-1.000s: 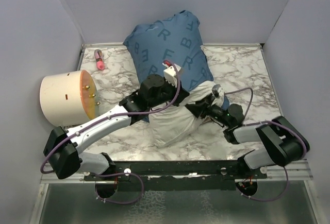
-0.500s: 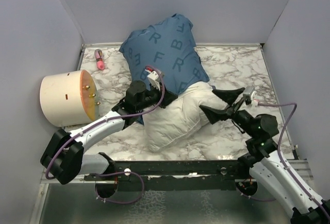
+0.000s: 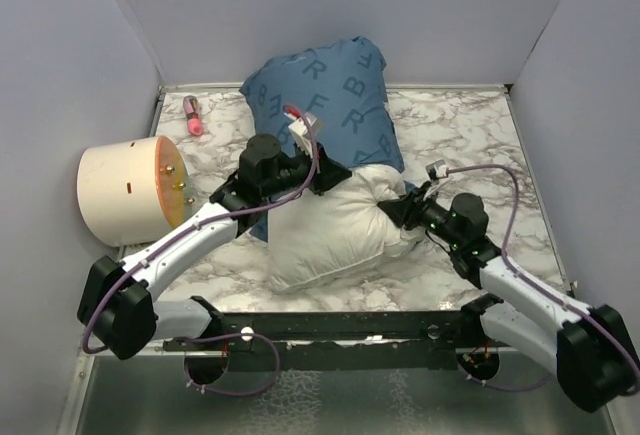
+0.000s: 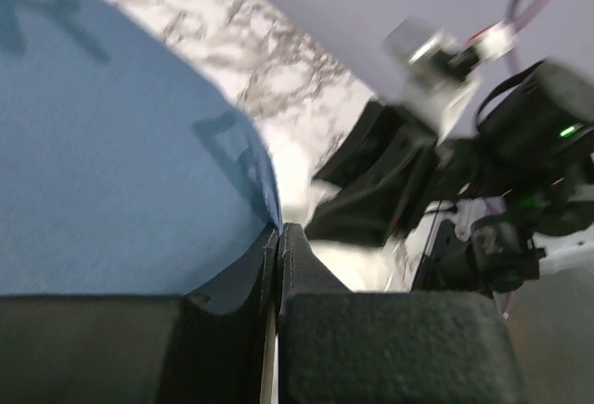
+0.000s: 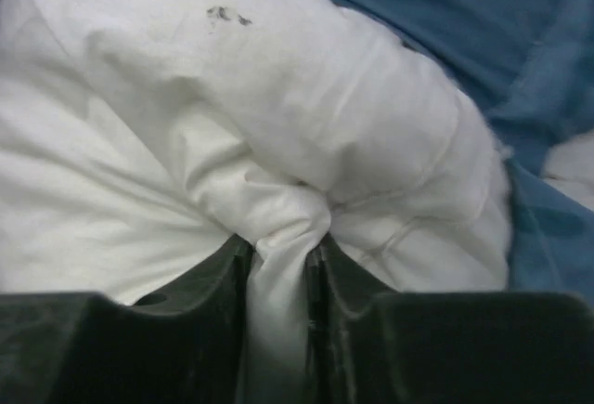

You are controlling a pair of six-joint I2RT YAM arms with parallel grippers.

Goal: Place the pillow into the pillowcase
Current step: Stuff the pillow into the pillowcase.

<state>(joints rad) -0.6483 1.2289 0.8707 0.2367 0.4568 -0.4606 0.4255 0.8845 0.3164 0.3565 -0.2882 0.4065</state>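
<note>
At the table's (image 3: 470, 145) left edge we have a cream tub (image 3: 120, 190), and a small pink item (image 3: 192, 117) in the far-left corner. Both are well apart from the work.

Left gripper (image 4: 277, 241): clenched on the blue hem of the pillowcase (image 3: 320, 90), on the left side of the mouth. Case sits mid-table toward the far edge, bulging up against the back wall, mouth facing the near edge.

Pillow (image 3: 325, 235): far end inside the mouth, the rest out on the table centre, reaching toward the near edge. Long axis runs near-left to far-right, at a steep angle to the case.

Right gripper (image 5: 278, 255): pinching a fold of white pillow fabric on the right flank, just beside the mouth. So the pillow lies left of that claw, with the opening just beyond it.

We reckon the next move is a push along the case's axis toward the far edge, with the left holding the hem. Right arm is nearer the exposed pillow. Risks: hem slips, or pillow bunches at the mouth.
</note>
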